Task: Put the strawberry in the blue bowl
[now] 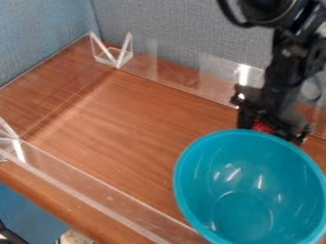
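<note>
The wooden table (121, 119) is the largest item, bounded by low transparent side panels (95, 191) along its near and far edges. Its left and middle portions show bare board, giving open room for movement from the left end to the bowl's side. The black robot arm (300, 48) reaches down over the far edge toward the right. The blue bowl (249, 195) sits at the near right corner region, its opening facing up and its interior bare; its smooth rim appears just in front of the gripper. A white angular bracket (112, 51) stands at the far left corner. The black gripper (264, 124) is low beside the far edge, closed around the strawberry (262, 126). The strawberry is outside the bowl, just beyond its rim, mostly hidden by the fingers; only a small red patch shows.
</note>
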Available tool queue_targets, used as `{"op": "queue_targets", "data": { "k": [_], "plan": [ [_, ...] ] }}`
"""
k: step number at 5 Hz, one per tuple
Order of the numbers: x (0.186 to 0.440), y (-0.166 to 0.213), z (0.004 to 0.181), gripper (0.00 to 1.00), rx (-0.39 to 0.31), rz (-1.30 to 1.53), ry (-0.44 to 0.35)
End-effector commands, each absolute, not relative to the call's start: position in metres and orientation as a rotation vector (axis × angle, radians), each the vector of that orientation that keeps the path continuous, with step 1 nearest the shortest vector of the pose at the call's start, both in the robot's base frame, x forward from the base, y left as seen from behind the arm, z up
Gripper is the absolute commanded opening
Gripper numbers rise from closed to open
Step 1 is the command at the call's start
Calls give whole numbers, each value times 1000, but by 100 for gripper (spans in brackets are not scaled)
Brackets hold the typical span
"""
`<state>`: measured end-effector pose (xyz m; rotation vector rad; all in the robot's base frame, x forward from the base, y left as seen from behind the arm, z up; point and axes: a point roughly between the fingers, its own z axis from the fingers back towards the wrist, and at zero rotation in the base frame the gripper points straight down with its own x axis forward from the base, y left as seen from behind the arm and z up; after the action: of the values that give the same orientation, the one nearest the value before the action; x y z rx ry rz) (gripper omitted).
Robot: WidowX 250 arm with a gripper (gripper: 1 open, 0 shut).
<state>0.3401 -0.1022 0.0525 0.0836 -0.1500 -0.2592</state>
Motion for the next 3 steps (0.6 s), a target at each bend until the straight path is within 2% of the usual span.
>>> {"op": "queue_targets", "data": {
  "k": [1,3],
  "plan": [
    [346,-83,73,0,63,-338,-239],
    [358,-111,67,0,70,-320,-251]
  ]
}}
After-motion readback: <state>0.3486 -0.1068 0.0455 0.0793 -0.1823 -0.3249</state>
